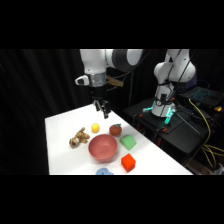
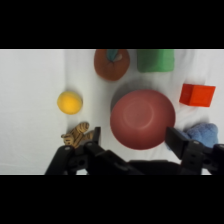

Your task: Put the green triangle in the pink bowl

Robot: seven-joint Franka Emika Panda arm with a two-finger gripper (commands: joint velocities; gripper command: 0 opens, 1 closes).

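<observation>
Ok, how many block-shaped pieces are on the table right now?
2. The green triangle lies right of the pink bowl in the side view, and the red-orange cube sits nearer the camera, just below it. More could be out of frame.

dim dark backdrop, brightly lit white table (image 1: 60, 145), soft blur throughout, faint shadows under objects

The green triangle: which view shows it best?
The side view: the green triangle shows whole, right of the pink bowl. The wrist view cuts off its top at the picture's upper edge.
</observation>
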